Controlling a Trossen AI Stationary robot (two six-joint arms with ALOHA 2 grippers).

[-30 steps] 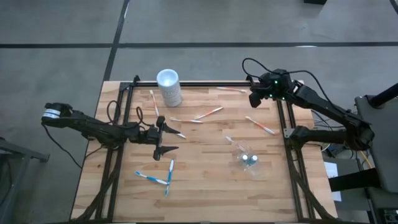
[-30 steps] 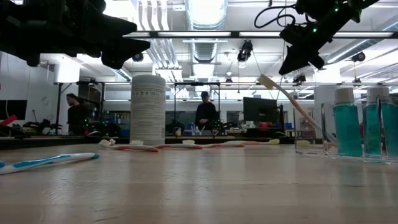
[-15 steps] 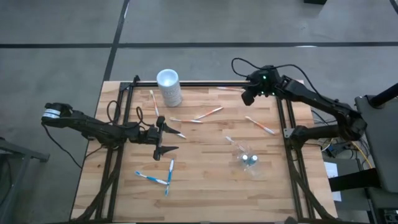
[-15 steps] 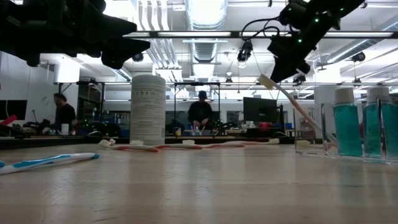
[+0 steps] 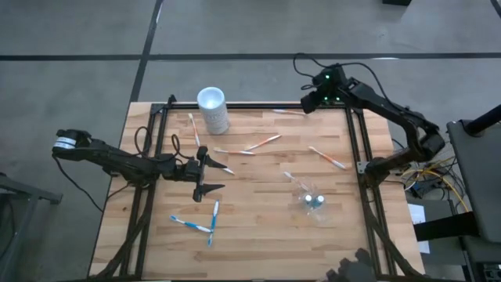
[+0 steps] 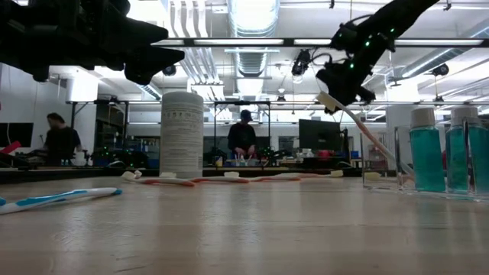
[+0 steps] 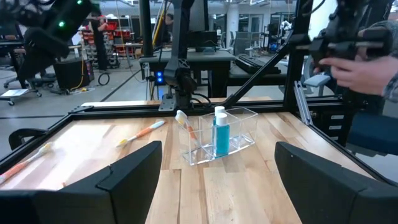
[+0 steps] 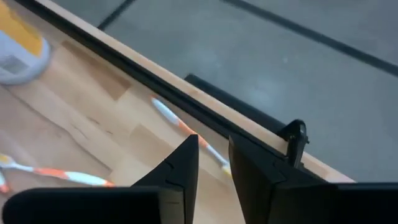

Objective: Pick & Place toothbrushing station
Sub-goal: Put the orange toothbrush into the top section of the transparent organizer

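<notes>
Clear plastic, the small cup [image 5: 312, 200] stands on the wooden counter [image 5: 258, 235] toward the right arm's side, holding blue-liquid bottles and one orange-and-white toothbrush [image 6: 359, 122] leaning in it. More orange-and-white toothbrushes [image 5: 258, 144] lie mid-counter; blue-and-white toothbrushes [image 5: 202, 222] lie near the front. The left gripper [image 5: 210, 174] hovers beside the counter's middle, jaws spread wide and empty. The right gripper [image 5: 308, 103] hangs above the far edge, jaws slightly parted, grasping nothing. A white canister [image 5: 212, 109] stands at the back.
</notes>
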